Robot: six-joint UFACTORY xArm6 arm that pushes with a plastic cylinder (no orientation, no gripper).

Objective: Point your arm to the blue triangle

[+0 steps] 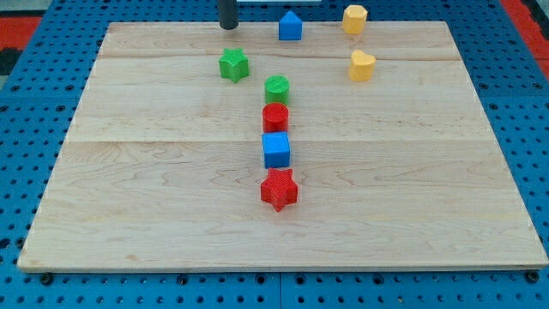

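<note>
My tip (228, 27) — left of blue triangle (290, 27)

bare board between my tip (228, 27) and blue triangle (290, 27), green star (233, 64) below

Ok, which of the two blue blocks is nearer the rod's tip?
The blue triangle at the view's top, just right of my tip; the blue cube sits mid-board.

blue triangle (290, 27) | 2 yellow blocks (354, 18) | pale wood board (171, 206)
</note>
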